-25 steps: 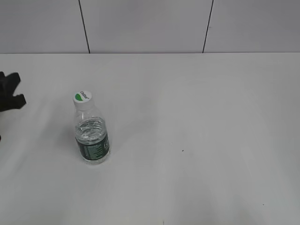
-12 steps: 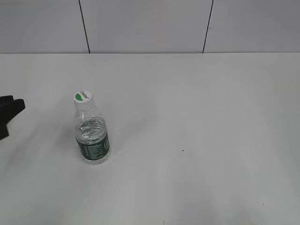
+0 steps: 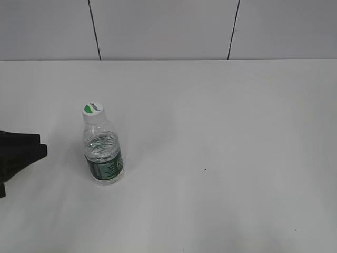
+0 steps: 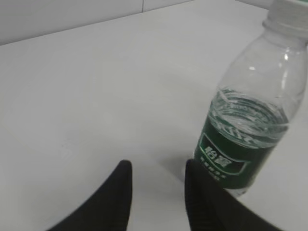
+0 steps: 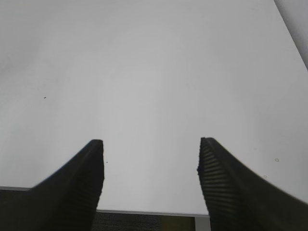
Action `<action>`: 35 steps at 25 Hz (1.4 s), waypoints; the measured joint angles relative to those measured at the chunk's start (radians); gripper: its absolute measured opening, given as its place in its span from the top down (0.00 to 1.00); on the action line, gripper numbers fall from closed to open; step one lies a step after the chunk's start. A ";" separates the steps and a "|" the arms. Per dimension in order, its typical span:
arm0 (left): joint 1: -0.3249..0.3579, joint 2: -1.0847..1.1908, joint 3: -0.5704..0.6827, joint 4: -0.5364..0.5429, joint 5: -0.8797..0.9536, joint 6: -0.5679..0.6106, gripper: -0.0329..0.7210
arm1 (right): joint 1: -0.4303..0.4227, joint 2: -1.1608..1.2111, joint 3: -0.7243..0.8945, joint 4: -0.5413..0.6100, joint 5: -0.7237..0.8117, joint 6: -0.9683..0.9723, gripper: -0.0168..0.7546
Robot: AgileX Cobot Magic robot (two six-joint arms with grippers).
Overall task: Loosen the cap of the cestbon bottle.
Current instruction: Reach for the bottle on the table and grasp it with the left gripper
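The cestbon bottle (image 3: pixel 103 155) stands upright on the white table at the left, clear with a dark green label band. Its white cap (image 3: pixel 92 112) with a green half-disc logo is on top. My left gripper (image 3: pixel 36 147) is open and empty at the far left edge, a short way left of the bottle. In the left wrist view the bottle (image 4: pixel 245 120) stands just right of the open jaws (image 4: pixel 157 168), and only the cap's lower rim (image 4: pixel 288 9) shows. My right gripper (image 5: pixel 150 153) is open and empty over bare table; it is out of the exterior view.
The white table (image 3: pixel 221 132) ends at a grey panelled wall (image 3: pixel 163 26) at the back. The right wrist view shows the table's near edge (image 5: pixel 144 211) below the jaws.
My left gripper has moved down and to the right, closer to the bottle. The bottle and its cap have not moved.
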 joint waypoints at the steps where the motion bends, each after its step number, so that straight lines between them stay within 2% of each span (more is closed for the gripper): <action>1: 0.000 0.000 -0.003 0.040 0.000 0.000 0.64 | 0.000 0.000 0.000 0.000 0.000 0.000 0.37; 4: -0.001 0.000 -0.013 0.150 0.000 0.000 0.64 | 0.000 0.000 0.000 0.000 0.000 0.000 0.37; 7: -0.001 0.000 -0.019 0.191 0.000 0.000 0.64 | 0.000 0.000 0.000 0.000 0.000 0.000 0.37; 31: 0.000 0.000 -0.020 0.181 0.000 0.000 0.63 | 0.000 0.000 0.000 0.000 0.000 0.000 0.37; 33: 0.000 0.000 -0.020 0.179 0.000 0.011 0.59 | 0.000 0.000 0.000 0.000 0.000 0.000 0.37; 35: 0.000 0.000 -0.020 0.178 0.000 0.042 0.48 | 0.000 0.000 0.000 0.000 0.000 0.000 0.37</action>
